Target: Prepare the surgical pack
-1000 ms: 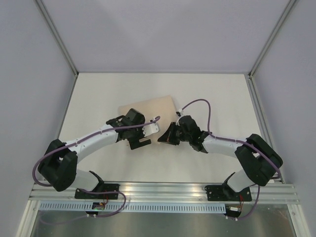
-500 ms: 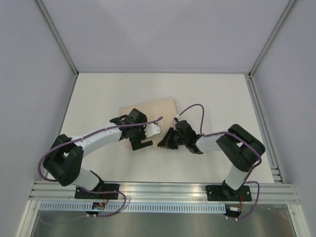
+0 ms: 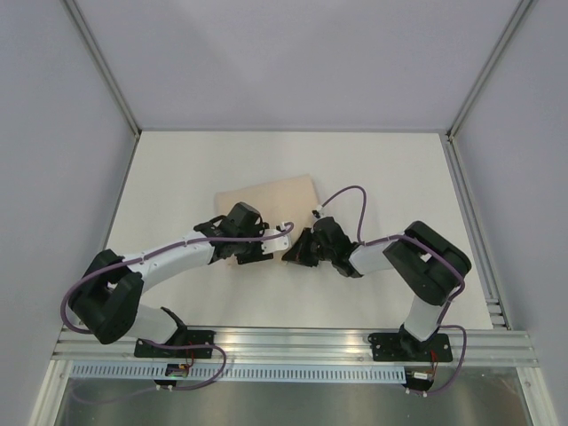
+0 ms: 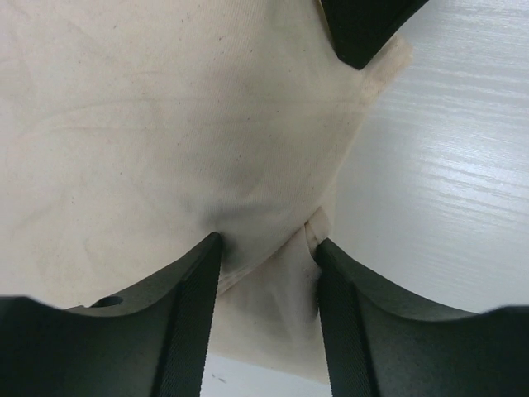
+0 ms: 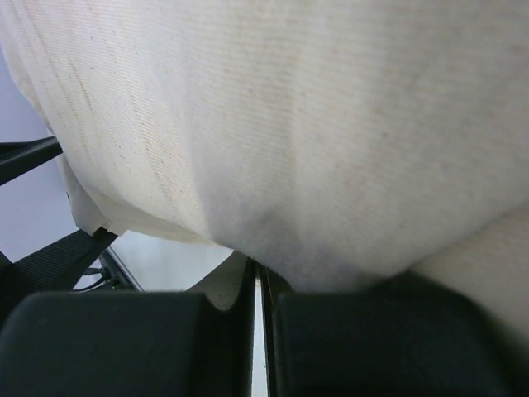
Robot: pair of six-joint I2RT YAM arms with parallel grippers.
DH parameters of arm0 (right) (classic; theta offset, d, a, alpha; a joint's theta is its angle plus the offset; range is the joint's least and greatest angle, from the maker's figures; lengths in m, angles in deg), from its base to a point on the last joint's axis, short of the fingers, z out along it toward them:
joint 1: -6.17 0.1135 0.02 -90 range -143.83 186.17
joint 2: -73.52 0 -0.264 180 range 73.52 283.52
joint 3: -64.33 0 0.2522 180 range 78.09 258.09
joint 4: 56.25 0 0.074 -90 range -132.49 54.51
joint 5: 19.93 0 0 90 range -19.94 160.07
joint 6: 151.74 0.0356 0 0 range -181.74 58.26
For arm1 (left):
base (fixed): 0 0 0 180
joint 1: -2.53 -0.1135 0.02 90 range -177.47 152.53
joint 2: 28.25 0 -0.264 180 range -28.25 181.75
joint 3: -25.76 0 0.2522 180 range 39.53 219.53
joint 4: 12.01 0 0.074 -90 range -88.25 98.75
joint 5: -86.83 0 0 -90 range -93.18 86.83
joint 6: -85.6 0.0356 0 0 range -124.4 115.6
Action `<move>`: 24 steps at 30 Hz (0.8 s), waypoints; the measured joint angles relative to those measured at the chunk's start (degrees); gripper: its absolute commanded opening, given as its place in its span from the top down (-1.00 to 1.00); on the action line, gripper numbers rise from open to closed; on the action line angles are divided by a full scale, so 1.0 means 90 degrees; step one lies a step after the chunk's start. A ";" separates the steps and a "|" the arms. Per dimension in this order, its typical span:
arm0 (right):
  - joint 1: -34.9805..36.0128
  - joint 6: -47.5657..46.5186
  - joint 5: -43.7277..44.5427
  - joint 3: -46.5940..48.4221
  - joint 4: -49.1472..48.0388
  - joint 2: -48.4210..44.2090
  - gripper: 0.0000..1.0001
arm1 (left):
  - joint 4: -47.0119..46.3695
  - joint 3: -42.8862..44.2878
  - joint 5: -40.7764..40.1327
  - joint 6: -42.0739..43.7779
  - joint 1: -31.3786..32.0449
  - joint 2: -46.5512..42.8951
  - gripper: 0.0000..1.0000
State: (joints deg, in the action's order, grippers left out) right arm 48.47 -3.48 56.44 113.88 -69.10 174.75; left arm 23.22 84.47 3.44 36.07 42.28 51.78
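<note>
The tan cloth sheet (image 3: 271, 195) lies folded in the middle of the table, and its near edge is hidden under both wrists. My left gripper (image 3: 264, 247) is down on the near corner of the cloth (image 4: 165, 124). Its jaws stand apart around a raised fold and hem (image 4: 269, 248), with a gap left between them. My right gripper (image 3: 295, 252) is shut on the edge of the cloth (image 5: 331, 124), which drapes over its fingers (image 5: 260, 273). One of its fingertips (image 4: 364, 25) shows in the left wrist view. No tray, clamps, tweezers, packets or gauze show.
The white table (image 3: 399, 177) stretches around the cloth, with grey walls and metal frame posts (image 3: 106, 80) at its sides. The two wrists sit close together at the centre. A purple cable (image 3: 351, 191) loops over the right arm.
The left gripper has stayed at the cloth's near corner and its jaws have narrowed around a fold. The right arm has folded in, its gripper still shut at the cloth's edge.
</note>
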 measured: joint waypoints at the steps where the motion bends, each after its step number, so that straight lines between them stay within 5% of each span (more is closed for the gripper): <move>1: 0.0000 0.0000 0.0015 0.0000 -0.0019 0.0005 0.99 | -0.0075 -0.0015 -0.0029 0.0041 0.0007 0.0000 0.00; 6: 0.0000 0.0005 0.0044 0.0000 -0.0066 0.0005 0.84 | -0.0287 -0.0027 -0.0170 0.0119 0.0010 -0.0002 0.50; 10: 0.0000 0.0002 0.0061 0.0000 -0.0092 0.0005 0.74 | -0.0345 -0.0024 -0.0221 0.0131 0.0027 -0.0007 0.52; 14: 0.0005 0.0005 0.0070 -0.0005 -0.0083 -0.0019 0.37 | -0.0318 -0.0024 -0.0155 0.0058 0.0029 -0.0073 0.61; 18: 0.0027 -0.0015 0.0151 -0.0032 0.0129 -0.0321 0.33 | -0.0243 0.0010 -0.0007 -0.0080 0.0039 -0.0165 0.93; 24: 0.0032 -0.0134 0.0474 -0.0226 0.0954 -0.1435 0.26 | -0.0168 0.0063 0.0046 -0.0131 0.0046 -0.0168 0.96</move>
State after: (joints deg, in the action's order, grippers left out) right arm 48.76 -4.68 60.70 111.85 -60.51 161.83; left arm 21.71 85.04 3.85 34.88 42.69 50.27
